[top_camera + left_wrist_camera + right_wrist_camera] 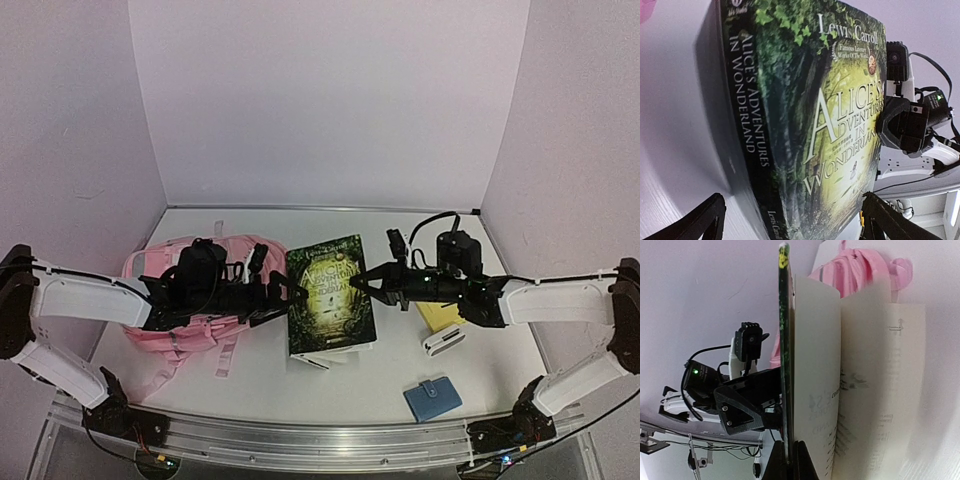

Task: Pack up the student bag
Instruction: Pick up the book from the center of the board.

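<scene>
The student bag (pixel 160 335), pink, lies at the table's left under my left arm; its pink fabric also shows behind the book in the right wrist view (pixel 855 270). A green "Alice's Adventures in Wonderland" book (pixel 330 295) lies in the middle. My left gripper (pixel 283 292) is at the book's spine side, open, with its fingers (pixel 695 222) spread wide to either side of the book (pixel 805 125). My right gripper (pixel 360 281) is shut on the edge of the book's front cover (pixel 784 340), which stands apart from the pages (pixel 815 365).
To the right of the book lie a yellow pad (pixel 438 316), a white oblong item (pixel 443 341) and a blue wallet (pixel 432 398). Walls close the table at the back and sides. A metal rail (pixel 300 435) runs along the near edge.
</scene>
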